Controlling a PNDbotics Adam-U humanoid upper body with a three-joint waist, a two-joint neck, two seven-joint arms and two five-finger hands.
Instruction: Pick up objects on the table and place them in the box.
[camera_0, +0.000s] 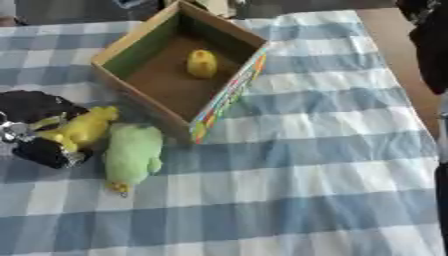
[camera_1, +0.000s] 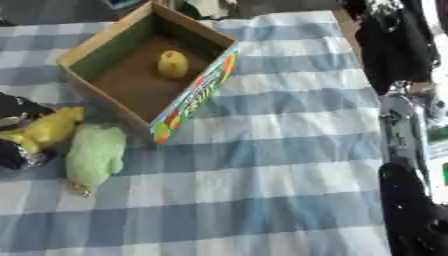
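Note:
An open cardboard box (camera_0: 230, 91) with a colourful printed side stands at the upper middle of the table, and a small yellow object (camera_0: 201, 63) lies inside it. At the left edge, my left hand (camera_0: 39, 147) is curled round a yellow plush toy (camera_0: 85, 128), which lies on the cloth close to the box's near corner. A green plush toy (camera_0: 133, 154) lies flat beside the yellow one, touching it, free of the hand. My right arm (camera_1: 400, 131) runs along the right edge of the right eye view, and a black part (camera_1: 411, 212) of it shows low down.
A blue and white checked cloth (camera_0: 297, 175) covers the table. The bare brown table edge (camera_0: 398, 45) shows at the upper right. Dark shapes (camera_1: 385, 40) hang at the far right corner.

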